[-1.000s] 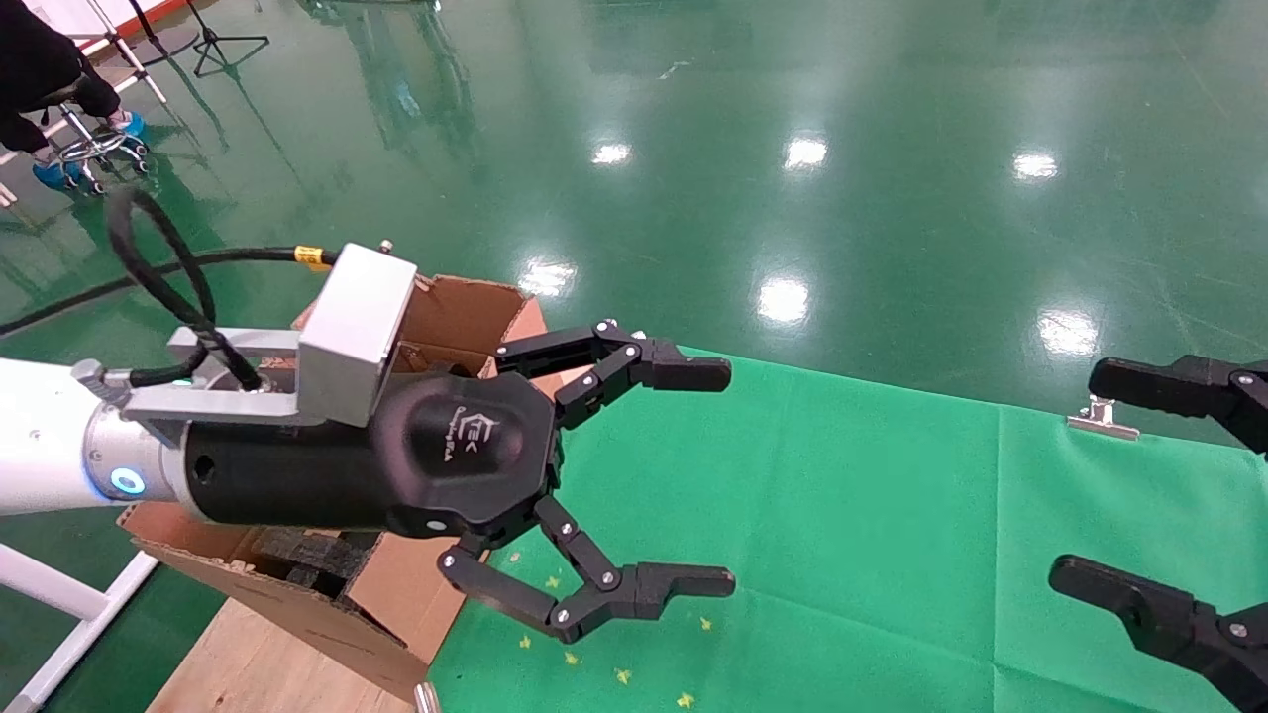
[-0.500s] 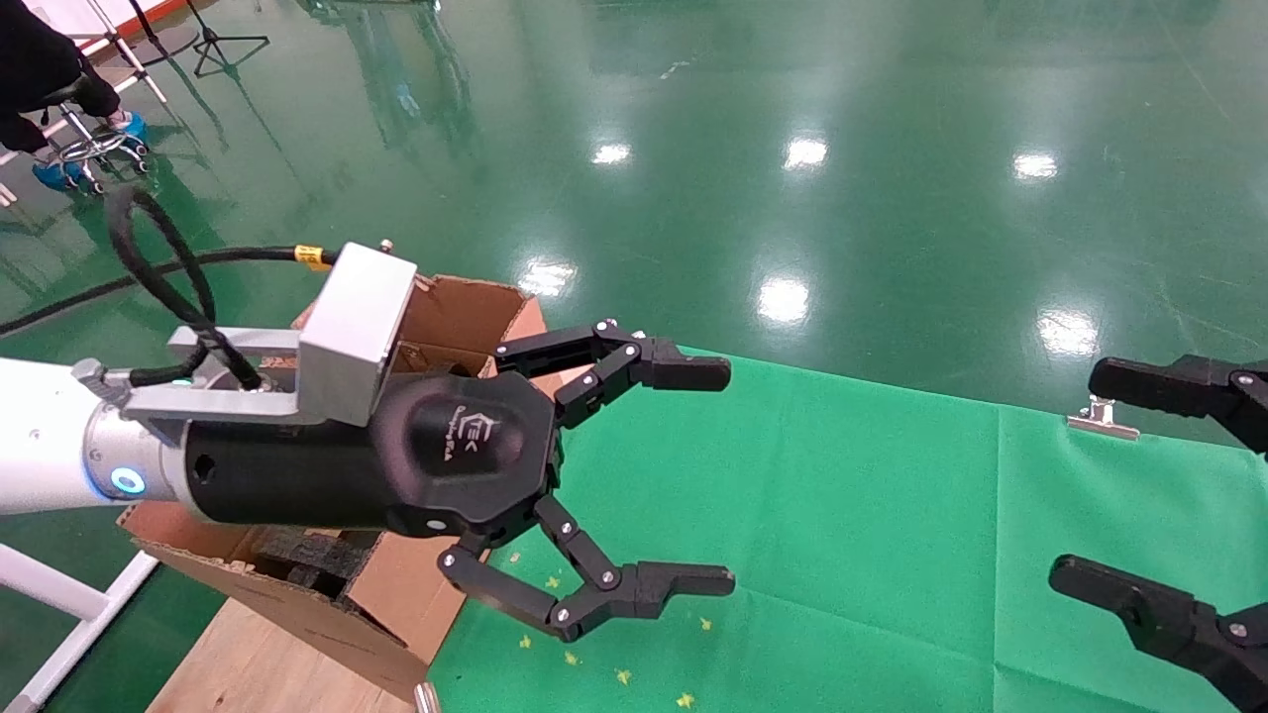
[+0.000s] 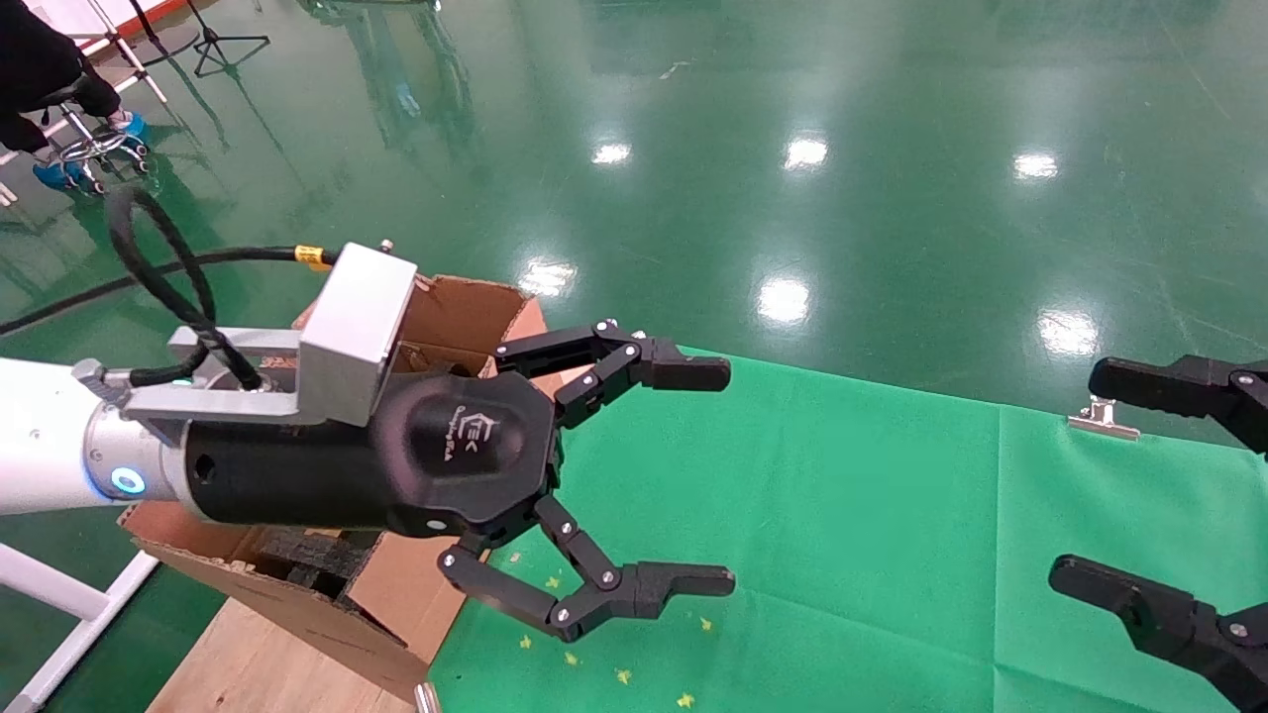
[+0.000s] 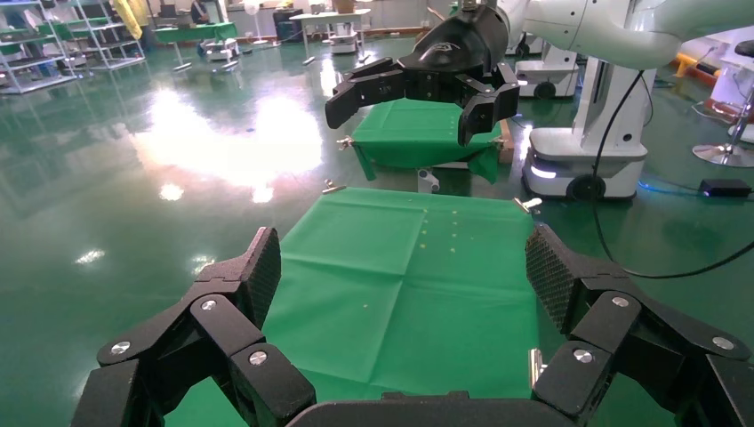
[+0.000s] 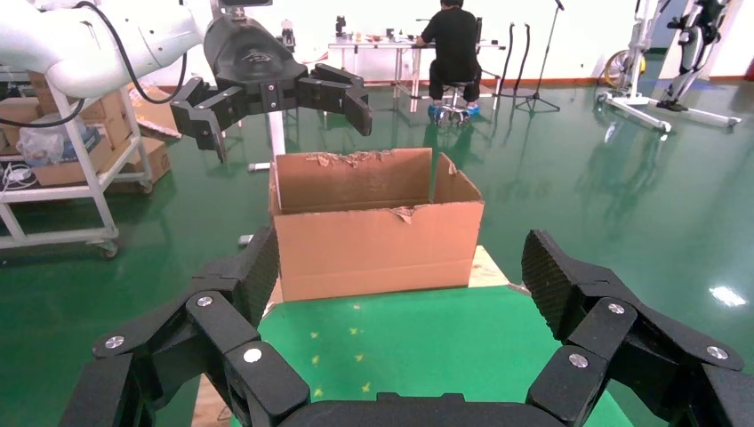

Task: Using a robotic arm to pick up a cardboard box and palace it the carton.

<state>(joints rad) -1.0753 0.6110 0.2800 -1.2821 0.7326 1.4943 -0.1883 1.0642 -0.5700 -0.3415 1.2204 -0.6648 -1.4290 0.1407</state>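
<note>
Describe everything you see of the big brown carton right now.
The large brown corrugated carton stands upright and open-topped at the end of the green cloth, on a pale wooden board. Its flaps are ragged and torn; black foam blocks lie inside. The open left pincer hangs beside it, apart.

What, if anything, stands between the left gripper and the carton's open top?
Nothing visible does. The left gripper hangs open above the green cloth, beside the carton, whose top is open between ragged flaps. The small cardboard box appears in no view, so nothing can be said of its path. The right gripper waits open at the far side.
</note>
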